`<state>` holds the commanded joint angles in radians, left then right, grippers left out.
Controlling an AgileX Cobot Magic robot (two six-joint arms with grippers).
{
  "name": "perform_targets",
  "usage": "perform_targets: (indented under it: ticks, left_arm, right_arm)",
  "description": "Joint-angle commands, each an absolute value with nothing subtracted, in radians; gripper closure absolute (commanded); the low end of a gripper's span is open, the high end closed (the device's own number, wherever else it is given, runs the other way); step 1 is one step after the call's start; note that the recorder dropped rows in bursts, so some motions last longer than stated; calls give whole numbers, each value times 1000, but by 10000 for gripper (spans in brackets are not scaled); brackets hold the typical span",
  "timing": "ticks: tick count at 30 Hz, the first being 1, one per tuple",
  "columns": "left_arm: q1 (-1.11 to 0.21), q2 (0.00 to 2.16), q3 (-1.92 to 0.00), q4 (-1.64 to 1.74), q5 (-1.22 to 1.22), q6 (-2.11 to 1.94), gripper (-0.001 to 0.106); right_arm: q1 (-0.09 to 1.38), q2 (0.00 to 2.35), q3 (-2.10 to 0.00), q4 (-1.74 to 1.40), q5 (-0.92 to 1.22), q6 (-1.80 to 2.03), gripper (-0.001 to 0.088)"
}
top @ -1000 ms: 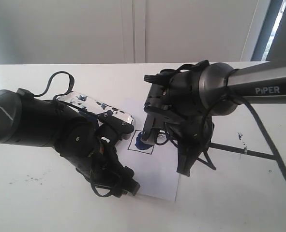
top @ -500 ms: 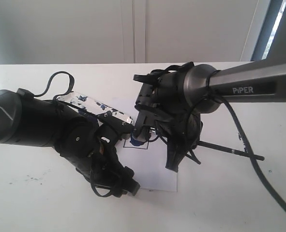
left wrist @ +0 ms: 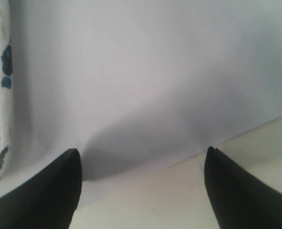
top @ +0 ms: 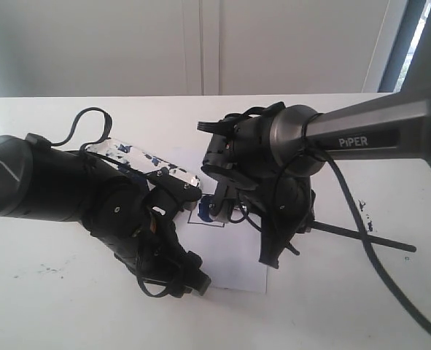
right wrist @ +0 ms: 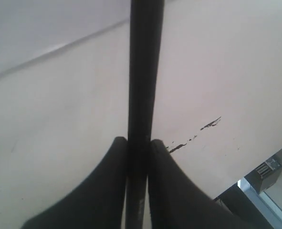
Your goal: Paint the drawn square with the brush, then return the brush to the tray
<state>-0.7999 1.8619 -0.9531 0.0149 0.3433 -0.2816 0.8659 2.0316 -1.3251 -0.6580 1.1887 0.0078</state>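
My right gripper (right wrist: 138, 140) is shut on the thin black brush (right wrist: 143, 71). In the exterior view that gripper (top: 221, 208) hovers low over the drawn square (top: 198, 216), hiding part of it. Blue smear shows inside the square's outline, and the brush handle (top: 368, 238) sticks out to the right over the table. The brush tip is hidden under the gripper. My left gripper (left wrist: 141, 157) is open and holds nothing, its fingers (left wrist: 59, 191) low over the paper's edge beside the tray rim (left wrist: 0, 95). The left arm (top: 120, 215) hides part of the paint-splattered tray (top: 138, 160).
The white paper sheet (top: 233, 259) lies on the white table between the two arms. Dark paint flecks (top: 362, 208) mark the table to the right, also seen as paint flecks (right wrist: 210, 125) in the right wrist view. A wall and a window frame (top: 394, 44) stand behind.
The right gripper dipped slightly over the square with the brush, and the handle's free end swung nearer the front. The left arm stayed still.
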Motion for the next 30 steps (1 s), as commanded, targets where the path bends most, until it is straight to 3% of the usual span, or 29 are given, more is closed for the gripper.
perform_targets:
  ticks: [30]
  left_arm:
    - [-800, 1862, -953, 15, 345, -282, 304]
  right_arm:
    - [875, 1977, -1325, -523, 1221, -68, 868]
